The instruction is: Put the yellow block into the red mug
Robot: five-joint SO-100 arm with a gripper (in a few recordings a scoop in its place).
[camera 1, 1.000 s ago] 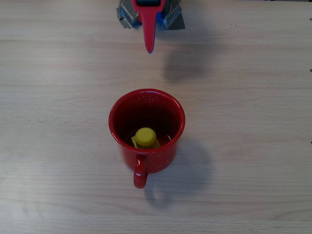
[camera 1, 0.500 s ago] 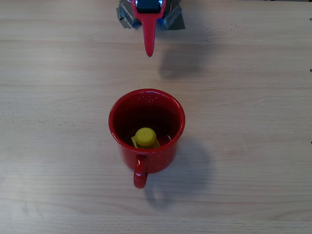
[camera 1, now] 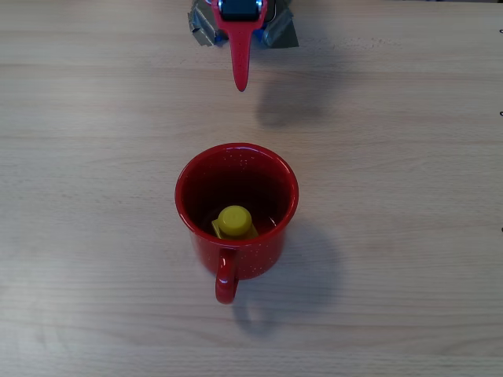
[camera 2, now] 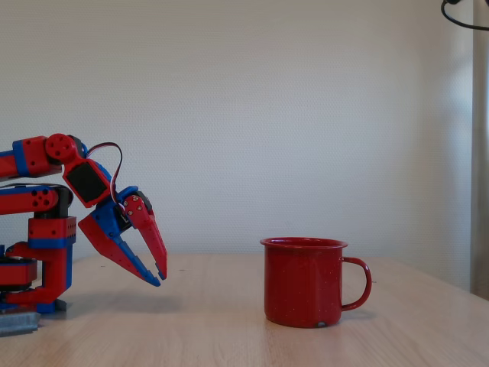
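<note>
There I saw the small yellow-green plastic brick [camera 1: 234, 221] lying inside the glossy red enamel mug [camera 1: 260, 254] on the pale wooden desk [camera 1: 393, 196], my empty end effector [camera 2: 160, 274] nearly closed, well apart.

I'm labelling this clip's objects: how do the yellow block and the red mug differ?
Colour: the yellow block is bright yellow-green, the red mug glossy red with faint white speckles.
Size: the block is far smaller than the mug.
Shape: the block is square with one round stud, the mug round with a loop handle.
Place: the mug stands on the table; the block lies inside the mug.
Both sit apart from the gripper.
</note>
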